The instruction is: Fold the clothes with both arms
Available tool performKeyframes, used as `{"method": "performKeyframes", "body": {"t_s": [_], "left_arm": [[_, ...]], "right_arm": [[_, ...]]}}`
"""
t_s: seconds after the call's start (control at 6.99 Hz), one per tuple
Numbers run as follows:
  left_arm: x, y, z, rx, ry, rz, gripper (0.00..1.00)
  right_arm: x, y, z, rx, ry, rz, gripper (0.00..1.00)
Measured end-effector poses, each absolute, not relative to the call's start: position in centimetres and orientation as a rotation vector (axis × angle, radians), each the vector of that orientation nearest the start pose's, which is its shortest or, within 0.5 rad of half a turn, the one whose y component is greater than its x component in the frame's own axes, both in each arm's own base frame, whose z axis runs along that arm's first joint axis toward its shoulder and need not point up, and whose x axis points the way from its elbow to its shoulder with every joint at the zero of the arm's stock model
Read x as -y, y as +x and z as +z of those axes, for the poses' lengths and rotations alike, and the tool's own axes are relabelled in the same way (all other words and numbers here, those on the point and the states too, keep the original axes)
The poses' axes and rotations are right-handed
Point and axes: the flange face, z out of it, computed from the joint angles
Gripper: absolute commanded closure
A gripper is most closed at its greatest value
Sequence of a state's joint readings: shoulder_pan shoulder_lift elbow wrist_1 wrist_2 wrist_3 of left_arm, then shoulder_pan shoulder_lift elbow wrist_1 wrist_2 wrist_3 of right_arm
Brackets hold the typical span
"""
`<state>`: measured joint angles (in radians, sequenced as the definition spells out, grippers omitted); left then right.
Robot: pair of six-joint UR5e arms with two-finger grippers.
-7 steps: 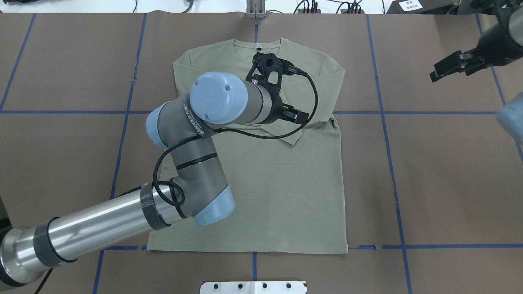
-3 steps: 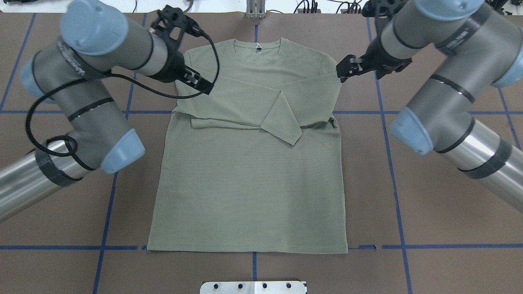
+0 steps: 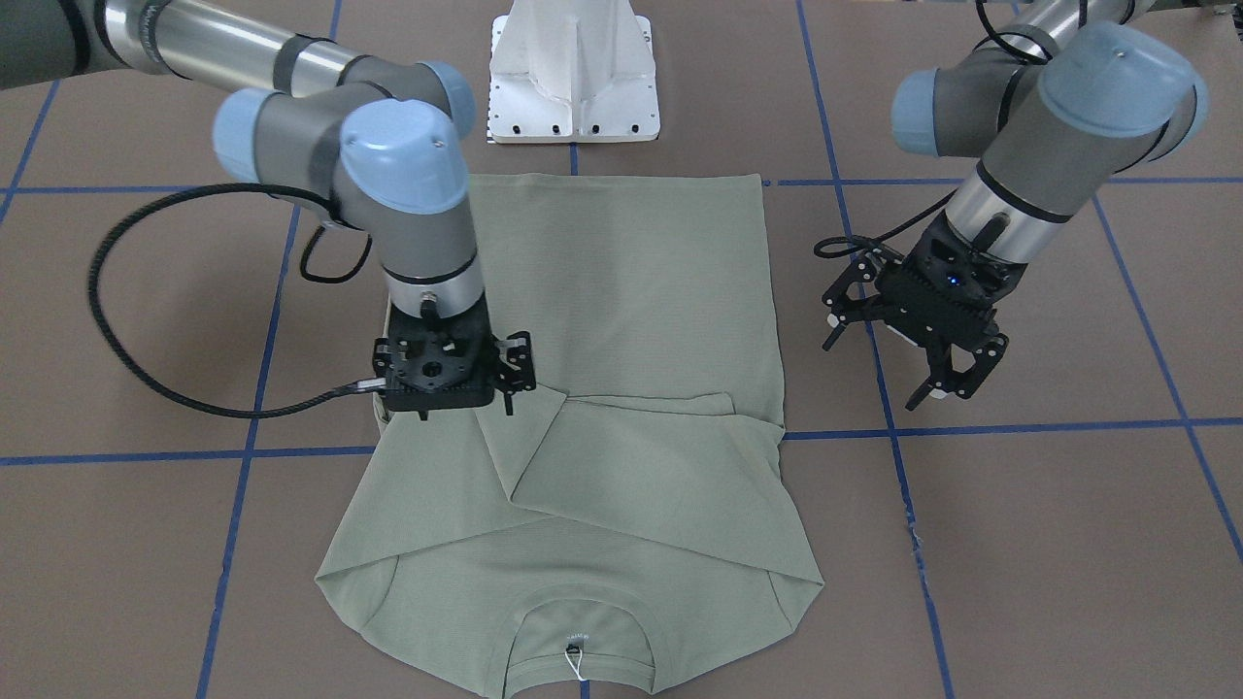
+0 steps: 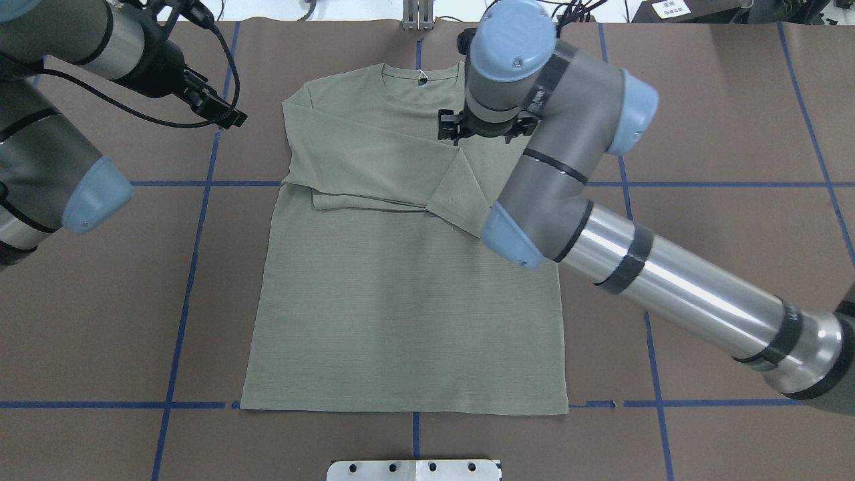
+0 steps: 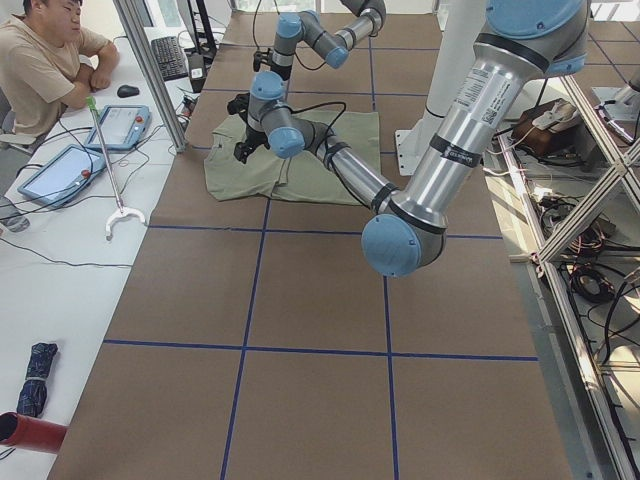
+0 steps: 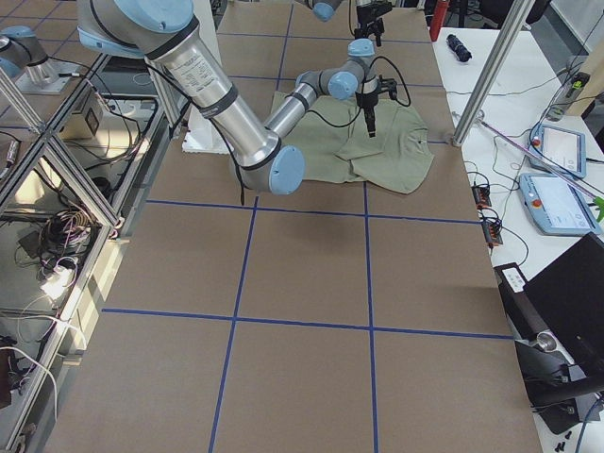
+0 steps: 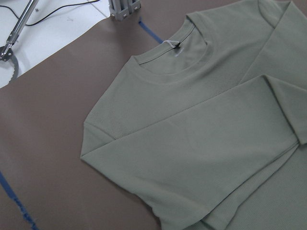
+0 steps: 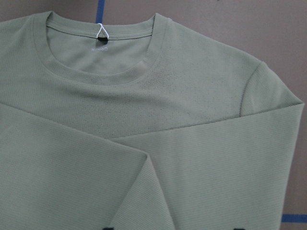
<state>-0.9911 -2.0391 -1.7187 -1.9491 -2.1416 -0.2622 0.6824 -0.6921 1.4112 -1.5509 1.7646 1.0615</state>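
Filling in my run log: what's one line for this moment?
shirt: flat, both sleeves folded across chest | right gripper: open, above shirt | left gripper: open, beside shirt

Shirt: sage green, fine horizontal rib knit. The tag string at its collar is white.
Counter beneath the shirt: brown, gridded with blue tape lines.
My left arm and right arm: silver-grey, with light blue joint caps and black bands.
My left end effector and right end effector: black.
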Motion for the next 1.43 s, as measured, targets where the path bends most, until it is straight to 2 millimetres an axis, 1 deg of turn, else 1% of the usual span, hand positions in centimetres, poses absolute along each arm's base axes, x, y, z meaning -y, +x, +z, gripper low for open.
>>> {"method": "performKeyframes", "body": {"t_s": [0.14, 0.29, 0.43, 0.57, 0.72, 0.86, 1.29, 1.43], "left_arm": [[57.5, 27.7, 28.0, -0.885, 0.675, 0.567, 0.0], [57.4, 27.4, 28.1, -0.885, 0.675, 0.564, 0.0], [57.4, 27.4, 28.1, -0.886, 0.675, 0.562, 0.0], [57.4, 27.4, 28.1, -0.886, 0.675, 0.561, 0.0], [57.4, 27.3, 28.2, -0.886, 0.675, 0.56, 0.0], [57.4, 27.4, 28.2, -0.885, 0.675, 0.56, 0.0], [57.4, 27.4, 28.3, -0.884, 0.673, 0.561, 0.0], [57.4, 27.4, 28.2, -0.884, 0.673, 0.561, 0.0]], "right_arm": [[56.0, -56.0, 17.4, 0.679, 0.255, 0.11, 0.27], [54.9, -59.4, 17.1, 0.65, 0.252, 0.114, 0.31], [53.7, -61.9, 17.2, 0.623, 0.253, 0.107, 0.4], [52.8, -63.5, 17.8, 0.598, 0.261, 0.095, 0.49], [52.3, -64.3, 18.4, 0.577, 0.267, 0.082, 0.52], [52.2, -64.6, 18.9, 0.564, 0.273, 0.073, 0.54], [51.9, -65.1, 19.9, 0.529, 0.285, 0.05, 0.55], [51.6, -65.4, 20.0, 0.521, 0.284, 0.045, 0.59]]}}
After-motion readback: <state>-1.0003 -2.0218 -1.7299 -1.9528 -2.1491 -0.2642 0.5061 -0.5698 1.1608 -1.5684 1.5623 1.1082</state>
